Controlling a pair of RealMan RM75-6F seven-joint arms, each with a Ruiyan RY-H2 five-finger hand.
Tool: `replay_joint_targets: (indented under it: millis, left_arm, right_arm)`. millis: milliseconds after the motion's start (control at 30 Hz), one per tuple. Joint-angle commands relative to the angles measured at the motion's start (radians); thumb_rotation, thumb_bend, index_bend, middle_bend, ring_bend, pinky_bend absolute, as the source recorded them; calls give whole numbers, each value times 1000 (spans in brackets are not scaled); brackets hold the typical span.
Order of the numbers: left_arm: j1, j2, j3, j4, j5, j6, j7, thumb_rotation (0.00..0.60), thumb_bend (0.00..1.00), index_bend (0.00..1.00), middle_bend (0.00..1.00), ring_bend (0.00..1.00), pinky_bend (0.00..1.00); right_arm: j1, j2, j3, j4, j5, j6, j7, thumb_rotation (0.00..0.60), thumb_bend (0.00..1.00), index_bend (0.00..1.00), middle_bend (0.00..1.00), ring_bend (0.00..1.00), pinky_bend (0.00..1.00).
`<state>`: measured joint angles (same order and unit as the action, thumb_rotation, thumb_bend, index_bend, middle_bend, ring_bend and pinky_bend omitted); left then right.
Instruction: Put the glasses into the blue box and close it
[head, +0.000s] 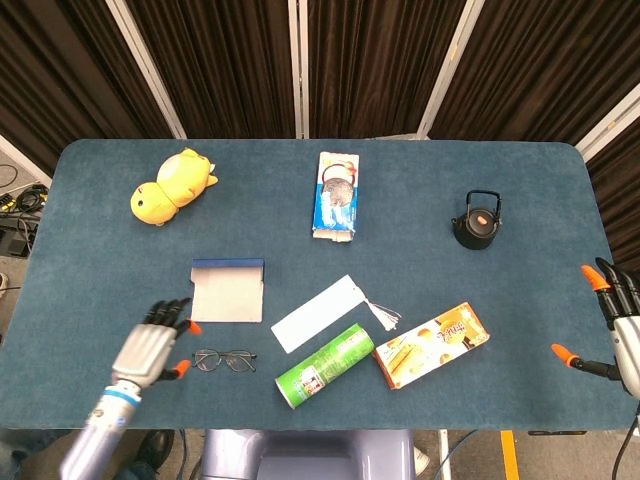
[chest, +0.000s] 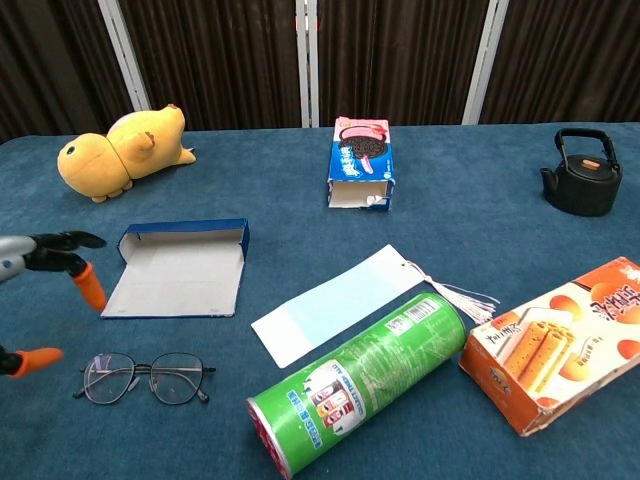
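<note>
The thin-framed glasses (head: 224, 360) (chest: 146, 378) lie flat near the table's front edge, left of centre. Just behind them the blue box (head: 228, 290) (chest: 180, 269) lies open, its pale inside facing up. My left hand (head: 152, 345) (chest: 40, 290) hovers open just left of the glasses, orange fingertips spread, holding nothing. At the table's right edge my right hand (head: 612, 330) is open too, far from both things; the chest view does not show it.
A yellow plush duck (head: 172, 185) lies at the back left, a cookie box (head: 337, 194) at the back centre, a black teapot (head: 477, 220) at the right. A white bookmark (head: 318, 313), green chip can (head: 324, 365) and orange snack box (head: 431, 344) lie right of the glasses.
</note>
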<state>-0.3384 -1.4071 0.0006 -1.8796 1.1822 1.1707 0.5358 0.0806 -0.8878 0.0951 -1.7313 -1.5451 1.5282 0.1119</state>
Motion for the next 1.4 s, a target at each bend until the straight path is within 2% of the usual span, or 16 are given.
replay_joint_targets:
  millis: [33, 267, 600, 1267, 1400]
  left_arm:
    - [-31, -65, -20, 27, -62, -25, 42, 600, 379, 379, 0, 0, 0]
    - [-56, -113, -23, 42, -100, -27, 82, 600, 401, 394, 0, 0, 0]
    - [-75, -153, -19, 62, -134, -16, 109, 600, 410, 471, 0, 0, 0]
    - [-107, -208, -23, 94, -216, -8, 145, 600, 416, 474, 0, 0, 0]
    - [-112, -208, -24, 95, -223, -8, 141, 600, 422, 499, 0, 0, 0]
  right_arm:
    - [1, 1, 1, 4, 4, -3, 7, 600, 0, 0, 0, 0, 0]
    - [0, 4, 0, 3, 3, -2, 12, 600, 0, 0, 0, 0, 0]
    - [-1, 7, -2, -1, 3, -1, 12, 600, 0, 0, 0, 0, 0]
    - [0, 7, 0, 7, 7, -3, 27, 600, 0, 0, 0, 0, 0]
    - [1, 7, 0, 8, 8, -4, 28, 600, 0, 0, 0, 0, 0]
